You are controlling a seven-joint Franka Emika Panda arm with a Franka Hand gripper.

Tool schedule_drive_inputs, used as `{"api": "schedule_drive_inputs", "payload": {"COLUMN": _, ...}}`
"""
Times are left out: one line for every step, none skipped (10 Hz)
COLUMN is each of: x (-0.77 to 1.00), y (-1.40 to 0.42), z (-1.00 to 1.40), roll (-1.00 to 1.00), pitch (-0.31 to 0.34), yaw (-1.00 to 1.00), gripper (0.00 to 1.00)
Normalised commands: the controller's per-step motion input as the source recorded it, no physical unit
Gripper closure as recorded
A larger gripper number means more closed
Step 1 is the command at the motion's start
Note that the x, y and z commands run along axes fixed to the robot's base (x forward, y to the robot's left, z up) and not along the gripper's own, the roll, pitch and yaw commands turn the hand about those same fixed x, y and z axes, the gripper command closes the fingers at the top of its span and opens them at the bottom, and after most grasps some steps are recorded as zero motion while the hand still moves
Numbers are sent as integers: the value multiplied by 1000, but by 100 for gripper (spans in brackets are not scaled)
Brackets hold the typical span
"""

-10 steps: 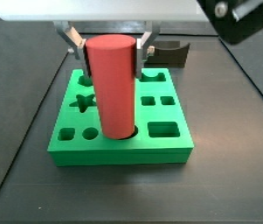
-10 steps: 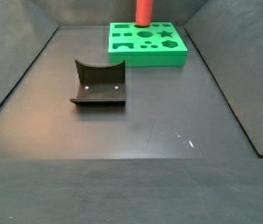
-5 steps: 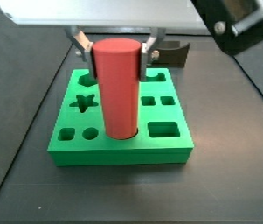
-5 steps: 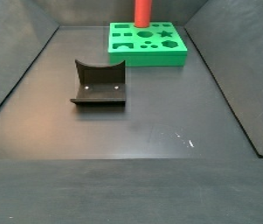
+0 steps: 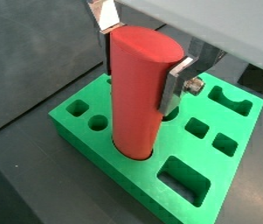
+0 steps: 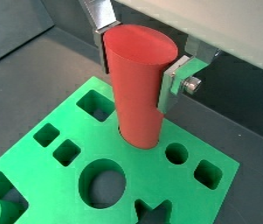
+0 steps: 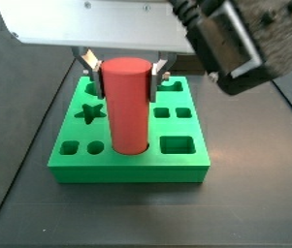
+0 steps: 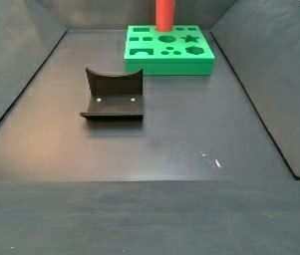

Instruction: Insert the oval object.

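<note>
The oval object, a tall red peg point(image 7: 127, 107), stands upright with its lower end in a hole near one edge of the green board point(image 7: 129, 170). It still rises well above the board. My gripper point(image 7: 125, 72) is shut on the peg near its top, one silver finger on each side. Both wrist views show the peg point(image 5: 140, 96) point(image 6: 140, 87) between the fingers point(image 5: 175, 86) point(image 6: 173, 80), with the gripper point(image 5: 140, 63) point(image 6: 137, 66) over the board point(image 5: 96, 150) point(image 6: 141, 164). In a side view the peg point(image 8: 165, 12) shows at the far end and the gripper is out of frame.
The board point(image 8: 165, 68) has several other open holes, among them a star point(image 7: 92, 112) and a rectangle point(image 7: 179, 145). The fixture point(image 8: 113, 95) stands on the dark floor, apart from the board. Black walls close in the floor on both sides.
The gripper has moved down with the peg. The peg's top sits lower over the board than a second ago, and its lower end is deeper in the hole.
</note>
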Motion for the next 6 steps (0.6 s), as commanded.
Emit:
{"api": "schedule_drive_inputs", "payload": {"x": 0, "y": 0, "z": -297, "roll": 0, "pitch": 0, "yaw": -66, "gripper": 100}}
{"api": "schedule_drive_inputs", "payload": {"x": 0, "y": 0, "z": -351, "roll": -3, "pitch": 0, "yaw": -69, "gripper": 100}}
{"api": "schedule_drive_inputs", "payload": {"x": 0, "y": 0, "z": -389, "roll": -49, "pitch": -17, "yaw": -86, "gripper": 100}}
{"api": "schedule_drive_inputs", "payload": {"x": 0, "y": 0, "z": -297, "roll": -50, "pitch": -1, "yaw": -74, "gripper": 100}}
{"api": "schedule_drive_inputs", "payload": {"x": 0, "y": 0, "z": -254, "roll": -53, "pitch": -19, "yaw": -63, "gripper": 100}}
{"api": "schedule_drive_inputs", "payload": {"x": 0, "y": 0, "z": 0, "roll": 0, "pitch": 0, "yaw": 0, "gripper": 100}}
